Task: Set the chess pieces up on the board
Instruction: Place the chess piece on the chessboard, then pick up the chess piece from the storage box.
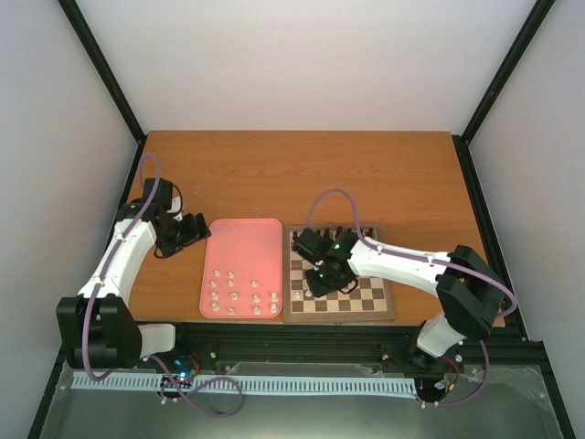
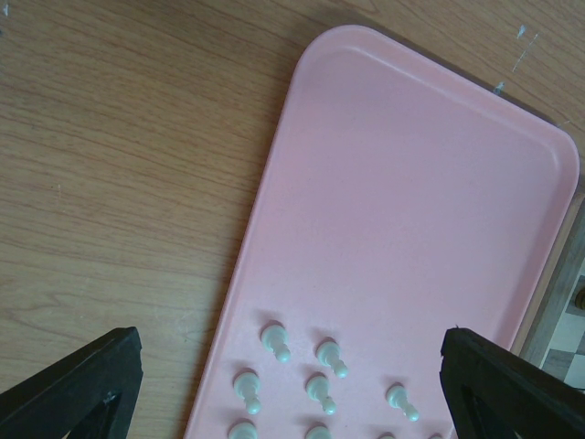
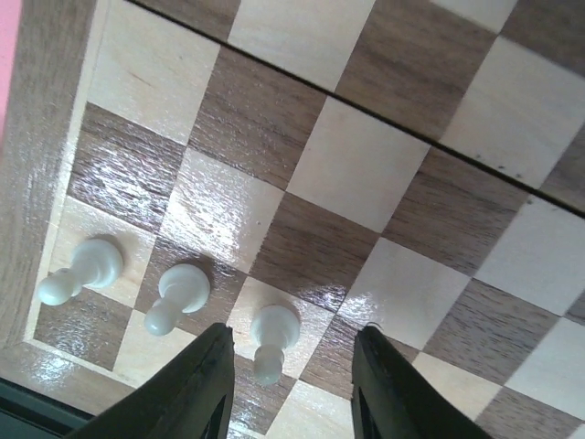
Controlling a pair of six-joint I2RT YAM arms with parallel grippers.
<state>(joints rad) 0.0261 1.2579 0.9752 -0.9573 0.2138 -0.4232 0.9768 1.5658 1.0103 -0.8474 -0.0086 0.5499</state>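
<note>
**Inspector:** Position of the pieces?

**Examiner:** Three white pawns (image 3: 178, 293) stand in a row on the board (image 3: 347, 165), on the second row of squares in from its near border. The remaining white pieces (image 2: 315, 386) sit clustered at one end of the pink tray (image 2: 411, 183). The tray lies on the table (image 2: 119, 183) just beside the board.

**Inspector:** Grippers?

**Examiner:** The right gripper (image 3: 292, 338) straddles the third pawn (image 3: 274, 327). Its fingers are parted with a gap on either side, and nothing is held. The left gripper (image 2: 291, 340) hovers by the tray's left edge with its fingers spread wide, likewise empty.

**Inspector:** Handling assessment?

**Examiner:** In my judgement the pieces are very light, rigid and smooth (moulded plastic by the look, though that cannot be confirmed). With a narrow base and a round head, one is easily tipped by a brushing finger and liable to squirt out of a hard pinch. Breakage seems unlikely. I recommend taking each piece across the head or just under it at the neck, fingers descending straight, with a modest squeeze. The tray pieces stand near one another, so the fingers should enter between the rows with care.
</note>
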